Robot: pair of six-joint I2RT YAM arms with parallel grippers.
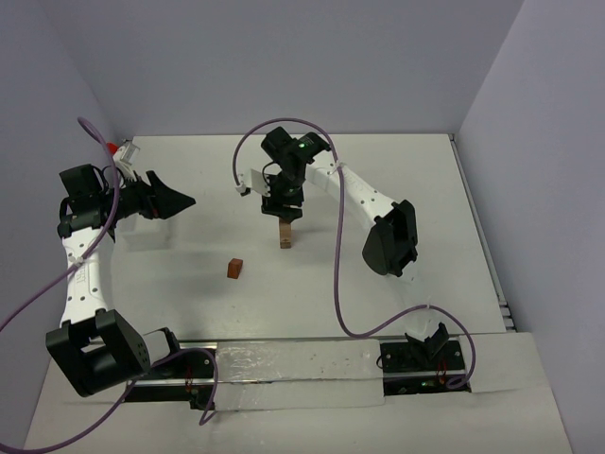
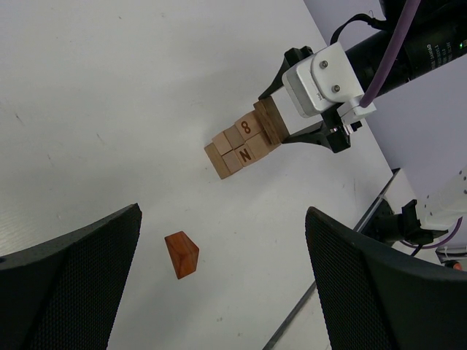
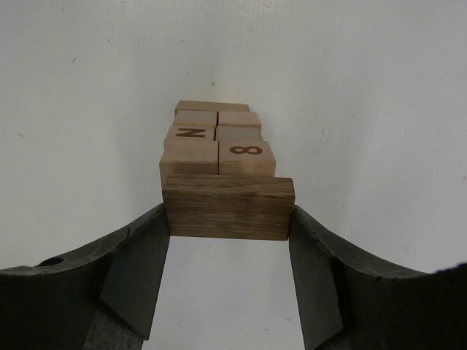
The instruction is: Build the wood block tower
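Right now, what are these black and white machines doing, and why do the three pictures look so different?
They are two robot arms bolted to a white table. One picture looks down from above; the other two come from small cameras on each arm's wrist.

The right claw is shut on a dark wood block, sitting atop the tower, a little stack of tan blocks, two of them marked N and 8.

The left claw is open and holds nothing. It waits off to the side.

One reddish-brown block lies alone on the table, apart from the tower.
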